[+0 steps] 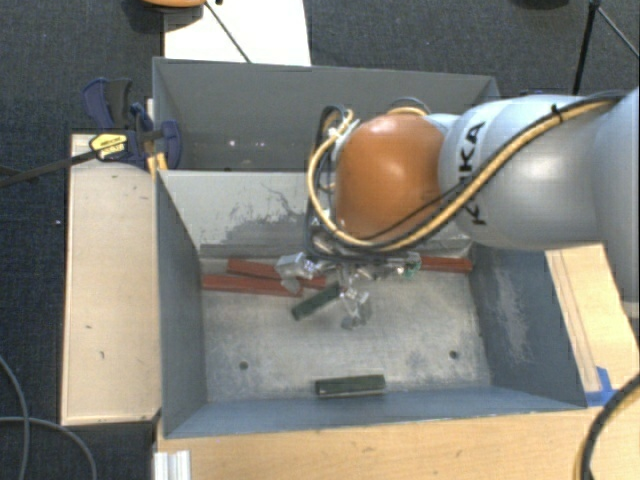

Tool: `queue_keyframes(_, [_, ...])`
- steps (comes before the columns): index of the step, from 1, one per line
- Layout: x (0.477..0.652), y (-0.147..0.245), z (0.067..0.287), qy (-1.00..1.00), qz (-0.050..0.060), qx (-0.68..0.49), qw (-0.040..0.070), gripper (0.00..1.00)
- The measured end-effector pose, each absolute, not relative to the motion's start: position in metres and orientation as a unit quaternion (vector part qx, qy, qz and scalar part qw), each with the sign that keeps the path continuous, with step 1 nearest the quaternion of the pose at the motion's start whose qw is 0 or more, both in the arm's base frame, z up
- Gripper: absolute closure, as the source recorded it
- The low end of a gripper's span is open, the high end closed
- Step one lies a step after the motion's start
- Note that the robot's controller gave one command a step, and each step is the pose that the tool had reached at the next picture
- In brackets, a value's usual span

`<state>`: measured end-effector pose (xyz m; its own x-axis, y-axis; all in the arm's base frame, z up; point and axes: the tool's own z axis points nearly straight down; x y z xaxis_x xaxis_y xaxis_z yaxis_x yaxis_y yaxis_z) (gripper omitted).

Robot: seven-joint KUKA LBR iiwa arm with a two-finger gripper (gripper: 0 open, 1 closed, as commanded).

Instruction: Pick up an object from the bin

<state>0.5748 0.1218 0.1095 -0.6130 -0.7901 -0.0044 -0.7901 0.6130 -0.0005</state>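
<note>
My gripper (345,293) reaches down near the back middle of the bin floor, under the orange dome. A dark green stick-like object (318,305) lies tilted right at its fingertips, touching or between them; I cannot tell which. Two long red-brown strips (245,281) lie along the back wall, passing behind the gripper, with one end (447,263) showing to its right. The small silvery piece (294,265) at the left is part of the gripper.
A dark flat rectangular bar (350,386) lies near the front wall of the bin, apart from the gripper. The arm comes in from the right above the bin's right side.
</note>
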Motion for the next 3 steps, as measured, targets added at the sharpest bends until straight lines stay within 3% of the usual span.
queue_keyframes(1, [0.584, 0.127, 0.09, 0.869, 0.0, -0.495, 0.002, 0.0])
queue_keyframes(2, [0.589, 0.084, 0.079, 0.91, 0.001, -0.415, 0.001, 1.0])
queue_keyframes(3, [0.588, 0.084, 0.079, 0.911, 0.001, -0.413, 0.0, 0.0])
